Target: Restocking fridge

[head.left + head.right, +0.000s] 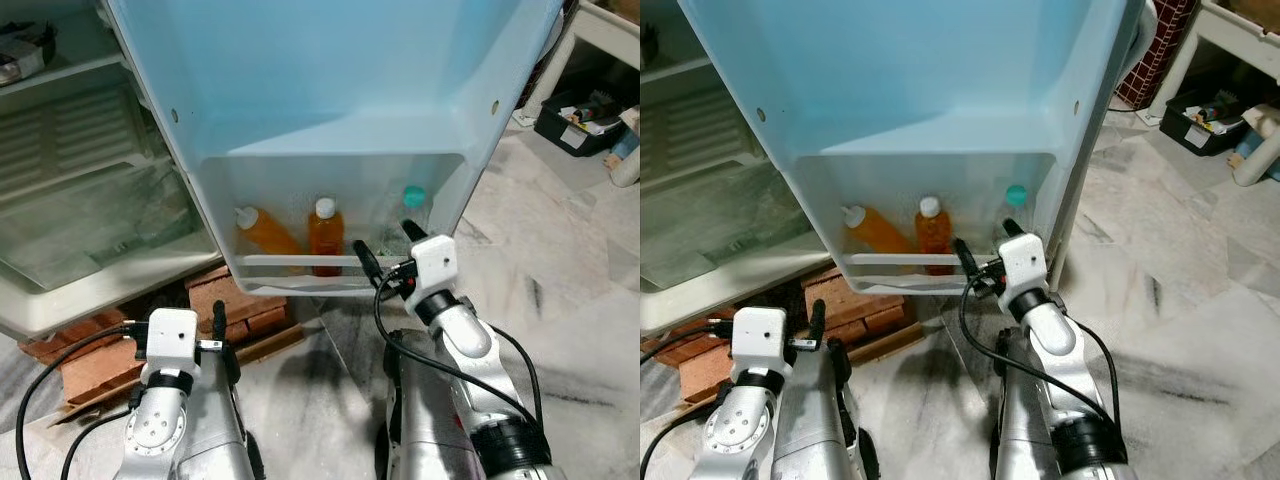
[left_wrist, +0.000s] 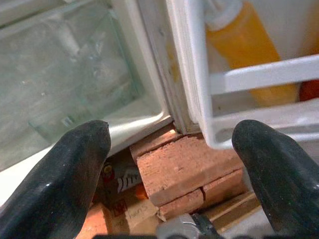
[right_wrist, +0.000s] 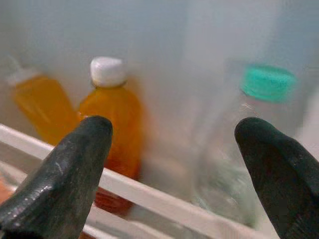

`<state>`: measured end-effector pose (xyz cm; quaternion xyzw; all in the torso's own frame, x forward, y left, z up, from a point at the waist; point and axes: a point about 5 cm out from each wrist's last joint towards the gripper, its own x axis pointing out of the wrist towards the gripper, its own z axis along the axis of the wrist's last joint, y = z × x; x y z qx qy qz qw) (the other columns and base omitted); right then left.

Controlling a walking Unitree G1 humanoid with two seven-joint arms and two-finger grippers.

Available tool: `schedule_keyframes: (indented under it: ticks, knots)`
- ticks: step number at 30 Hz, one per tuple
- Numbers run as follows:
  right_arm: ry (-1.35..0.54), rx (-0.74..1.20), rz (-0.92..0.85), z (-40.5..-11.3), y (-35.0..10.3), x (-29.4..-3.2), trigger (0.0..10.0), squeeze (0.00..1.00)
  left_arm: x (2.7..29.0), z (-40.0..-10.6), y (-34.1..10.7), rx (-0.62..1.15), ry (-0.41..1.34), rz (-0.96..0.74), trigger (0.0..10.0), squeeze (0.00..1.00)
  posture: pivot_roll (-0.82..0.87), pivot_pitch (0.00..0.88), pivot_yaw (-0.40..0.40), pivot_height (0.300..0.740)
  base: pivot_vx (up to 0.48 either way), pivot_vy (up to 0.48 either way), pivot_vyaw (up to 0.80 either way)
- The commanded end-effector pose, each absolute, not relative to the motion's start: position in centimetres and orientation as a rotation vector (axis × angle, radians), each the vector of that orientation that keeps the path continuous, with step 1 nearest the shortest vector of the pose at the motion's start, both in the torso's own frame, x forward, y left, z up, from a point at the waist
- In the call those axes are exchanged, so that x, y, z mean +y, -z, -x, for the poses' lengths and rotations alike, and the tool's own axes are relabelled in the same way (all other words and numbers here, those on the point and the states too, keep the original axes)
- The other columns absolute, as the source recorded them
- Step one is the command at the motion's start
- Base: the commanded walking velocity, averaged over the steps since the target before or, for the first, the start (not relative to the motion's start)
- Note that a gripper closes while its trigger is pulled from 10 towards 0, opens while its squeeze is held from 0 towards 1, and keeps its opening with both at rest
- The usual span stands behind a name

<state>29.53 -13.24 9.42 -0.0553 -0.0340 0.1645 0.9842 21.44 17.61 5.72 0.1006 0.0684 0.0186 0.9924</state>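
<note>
The open fridge door [image 1: 330, 90] carries a low door shelf [image 1: 300, 262] with a white rail. On it lean a tilted orange bottle [image 1: 265, 232], an upright orange bottle with a white cap [image 1: 325, 237] and a clear bottle with a teal cap [image 1: 410, 208]. My right gripper [image 1: 388, 246] is open just in front of the rail, between the upright orange bottle [image 3: 112, 119] and the clear bottle [image 3: 249, 144], holding nothing. My left gripper [image 1: 220, 325] is open and low, near the bricks [image 2: 184, 169] under the fridge.
The fridge interior [image 1: 80, 190] with a glass shelf and clear drawer lies to the left. Red bricks [image 1: 230, 305] prop the fridge on the marble floor [image 1: 570, 300]. A black box of items [image 1: 585, 120] and a white table leg [image 1: 545, 70] stand at the right.
</note>
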Motion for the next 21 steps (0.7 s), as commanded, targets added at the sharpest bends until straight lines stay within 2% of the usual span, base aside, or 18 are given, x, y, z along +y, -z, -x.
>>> schedule_keyframes:
  ticks: [1, 2, 3, 4, 7, 9, 14, 19, 21]
  knots:
    - [-0.252, -0.086, 0.093, -29.7, -10.1, -13.3, 10.0, 0.00, 17.7, -21.3, -5.7, 0.124, -0.024, -0.230, 10.0, 0.00, 0.02, 0.037, 0.031, 0.473, 0.000, 0.000, 0.00]
    - [-0.224, -0.079, 0.083, -29.6, -9.8, -13.5, 10.0, 0.00, 17.7, -21.3, -5.8, 0.117, -0.024, -0.226, 10.0, 0.00, 0.02, 0.037, 0.031, 0.473, 0.000, 0.000, 0.00]
    - [-0.257, -0.066, 0.001, -29.2, -9.3, -13.4, 10.0, 0.00, 17.8, -21.3, -6.0, 0.108, -0.037, -0.218, 10.0, 0.00, 0.03, 0.029, 0.034, 0.473, 0.000, 0.000, 0.00]
    - [-0.184, -0.053, -0.027, -28.9, -9.0, -13.8, 10.0, 0.00, 17.8, -21.5, -6.2, 0.103, -0.040, -0.220, 10.0, 0.00, 0.03, 0.028, 0.035, 0.473, 0.000, 0.000, 0.00]
    - [-0.110, -0.030, 0.003, -28.7, -8.4, -14.3, 10.0, 0.00, 17.7, -21.7, -6.2, 0.101, -0.035, -0.227, 10.0, 0.00, 0.03, 0.026, 0.038, 0.473, 0.000, 0.000, 0.00]
    - [-0.147, 0.014, -0.048, -28.2, -7.8, -13.8, 10.0, 0.00, 17.7, -22.2, -6.2, 0.103, -0.022, -0.236, 10.0, 0.00, 0.01, 0.030, 0.046, 0.473, 0.000, 0.000, 0.00]
    - [-0.212, -0.015, 0.001, -28.1, -8.2, -13.5, 10.0, 0.00, 17.6, -22.9, -5.2, 0.174, -0.013, -0.205, 10.0, 0.00, 0.00, 0.035, 0.042, 0.473, 0.000, 0.000, 0.00]
    - [-0.195, -0.030, -0.007, -28.2, -8.8, -14.6, 10.0, 0.00, 16.7, -24.0, -4.6, 0.222, 0.081, -0.091, 10.0, 0.00, -0.02, 0.062, 0.030, 0.473, 0.000, 0.000, 0.00]
    - [-0.203, -0.035, 0.005, -27.6, -9.2, -15.0, 10.0, 0.00, 14.9, -25.4, -4.7, 0.224, 0.186, -0.046, 10.0, 0.00, -0.05, 0.093, 0.027, 0.473, 0.000, 0.000, 0.00]
